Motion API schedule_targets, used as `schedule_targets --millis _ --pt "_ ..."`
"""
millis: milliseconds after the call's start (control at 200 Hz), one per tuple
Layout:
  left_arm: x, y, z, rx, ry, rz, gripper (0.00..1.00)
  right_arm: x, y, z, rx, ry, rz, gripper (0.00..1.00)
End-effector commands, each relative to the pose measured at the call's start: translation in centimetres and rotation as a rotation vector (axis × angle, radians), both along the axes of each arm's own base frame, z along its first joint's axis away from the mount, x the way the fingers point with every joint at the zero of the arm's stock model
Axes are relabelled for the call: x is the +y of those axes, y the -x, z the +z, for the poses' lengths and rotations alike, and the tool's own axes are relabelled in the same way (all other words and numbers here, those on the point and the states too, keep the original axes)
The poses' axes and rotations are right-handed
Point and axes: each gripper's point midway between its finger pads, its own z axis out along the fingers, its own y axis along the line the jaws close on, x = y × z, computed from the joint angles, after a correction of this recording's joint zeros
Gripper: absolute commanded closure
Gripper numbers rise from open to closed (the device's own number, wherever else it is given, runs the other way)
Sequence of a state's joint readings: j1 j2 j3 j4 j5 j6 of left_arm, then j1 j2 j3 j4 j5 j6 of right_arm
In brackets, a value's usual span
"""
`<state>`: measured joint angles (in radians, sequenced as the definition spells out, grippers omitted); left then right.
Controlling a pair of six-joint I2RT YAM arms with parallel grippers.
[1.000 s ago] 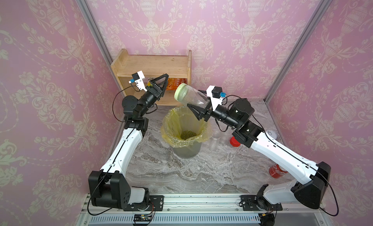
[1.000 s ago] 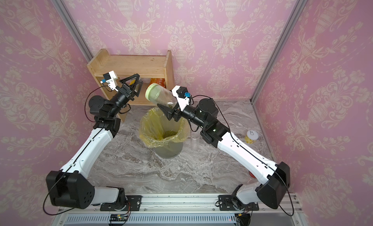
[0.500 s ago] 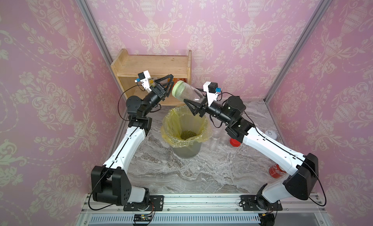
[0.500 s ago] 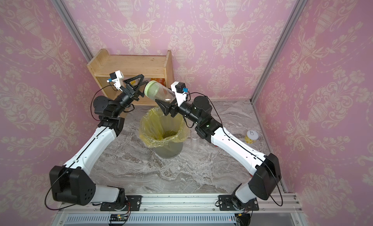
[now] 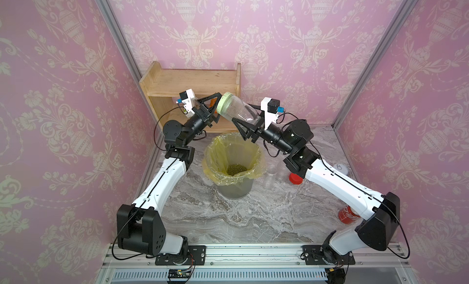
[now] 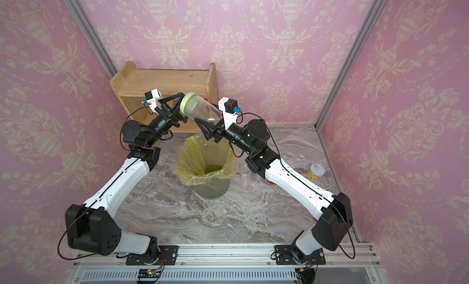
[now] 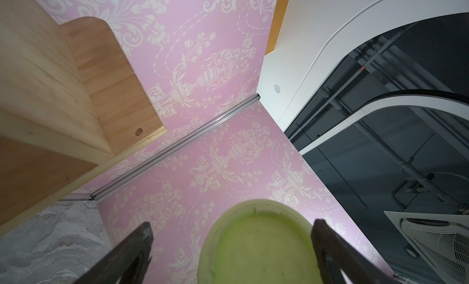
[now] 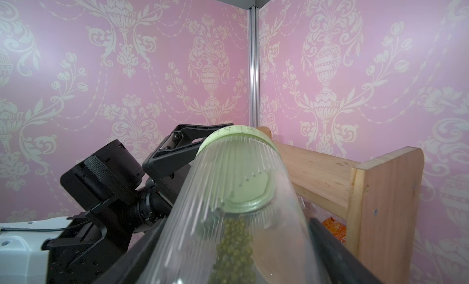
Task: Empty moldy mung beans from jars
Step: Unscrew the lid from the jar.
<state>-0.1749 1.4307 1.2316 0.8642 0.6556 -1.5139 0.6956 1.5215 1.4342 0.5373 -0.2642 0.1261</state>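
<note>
In both top views we see the right gripper (image 5: 248,119) clenched on the base end of a ribbed jar (image 5: 241,112). It holds the jar in the air at the centre of the frame, above the far rim of the bin (image 5: 237,191). The jar is tilted, and its green lid (image 5: 223,106), screwed on, points up and left toward the wooden shelf (image 5: 195,82). In the right wrist view, beans (image 8: 236,247) lie as a dark green streak along the low side of the jar, from just under the lid toward the gripped end.

The left gripper (image 5: 217,106) meets the jar from the left, its jaws spread wide to either side of the lid. In the left wrist view one finger (image 7: 327,244) overlaps the lid's edge while the other stands clear of it. We cannot tell whether the near one touches.

The bin, lined with a yellow bag (image 5: 215,153), stands on the marble table (image 5: 228,219) at the centre of the frame. A small heap of beans lies at its bottom. Right of the bin a clear jar (image 5: 269,177) stands upright, with a red lid (image 5: 295,178) just beyond it, partly under the right arm. A red can (image 5: 348,214) sits at the table's right edge, and a yellow tin (image 6: 316,171) stands near the right wall.
</note>
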Motion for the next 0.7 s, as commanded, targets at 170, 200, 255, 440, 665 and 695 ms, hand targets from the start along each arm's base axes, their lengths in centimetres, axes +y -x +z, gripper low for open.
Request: schedule_targets --millis 170,200,255,440,665,695 --pt "-0.1 2.0 3.7 -0.080 0.089 -0.038 0.02 -0.8 1.3 4.5 -0.104 -0.120 0.022 0.73" --pt "-0.1 2.0 3.7 -0.082 0.089 -0.036 0.02 -0.8 1.3 4.4 -0.102 -0.119 0.021 0.73" --pt "-0.1 2.0 3.7 -0.082 0.090 -0.035 0.02 -0.8 1.2 4.3 -0.100 -0.116 0.018 0.74" --pt "-0.5 1.9 3.6 -0.069 0.097 -0.053 0.04 -0.6 1.0 3.9 -0.099 -0.090 0.014 0.74" --pt "-0.8 1.6 2.9 -0.026 0.042 -0.024 0.11 0.2 0.7 3.0 -0.106 -0.020 -0.016 0.74" --pt "-0.7 1.6 2.7 -0.017 0.034 -0.014 0.12 0.4 0.7 2.9 -0.111 -0.010 -0.022 0.74"
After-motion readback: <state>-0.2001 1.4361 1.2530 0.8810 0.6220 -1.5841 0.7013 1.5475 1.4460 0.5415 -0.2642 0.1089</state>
